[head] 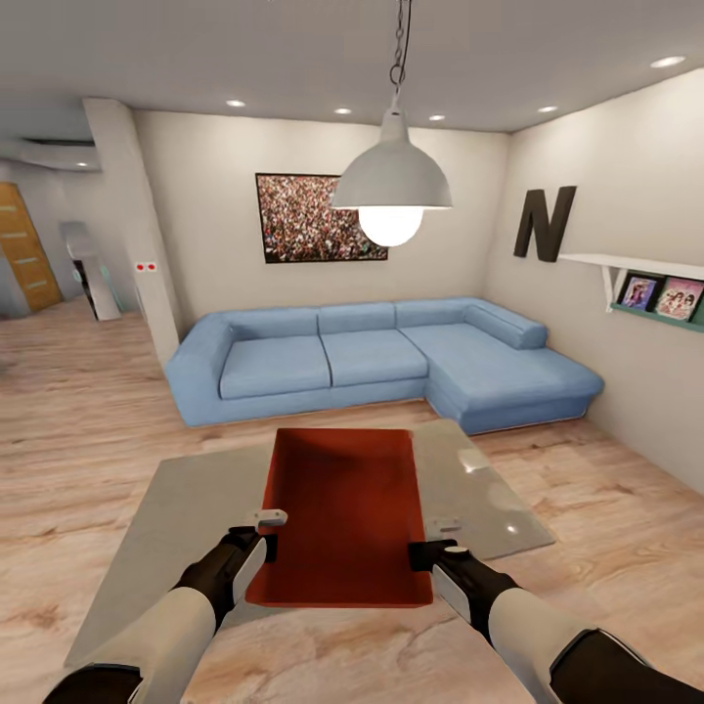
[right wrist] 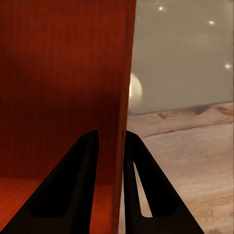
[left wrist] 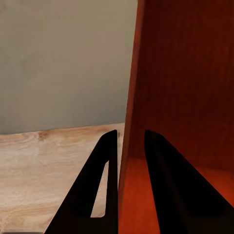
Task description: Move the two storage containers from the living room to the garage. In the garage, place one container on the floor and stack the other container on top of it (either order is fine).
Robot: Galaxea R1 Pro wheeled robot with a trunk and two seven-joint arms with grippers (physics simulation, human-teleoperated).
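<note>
One orange-red storage container (head: 344,508), lidless and shallow, lies lengthwise over a low grey table (head: 176,508) in the living room. My left gripper (head: 269,528) is shut on its left side wall near the close end, and my right gripper (head: 430,548) is shut on the right side wall. In the left wrist view the gripper (left wrist: 131,132) has one finger inside and one outside the container wall (left wrist: 185,73). The right wrist view shows the same pinch, the gripper (right wrist: 111,132) astride the container wall (right wrist: 63,63). Whether the box rests on the table or hangs just above it, I cannot tell.
A blue sectional sofa (head: 372,357) stands behind the table against the far wall. A white pendant lamp (head: 391,186) hangs above the table. A shelf (head: 645,279) juts from the right wall. Light wood-plank floor (head: 78,430) runs left toward an opening.
</note>
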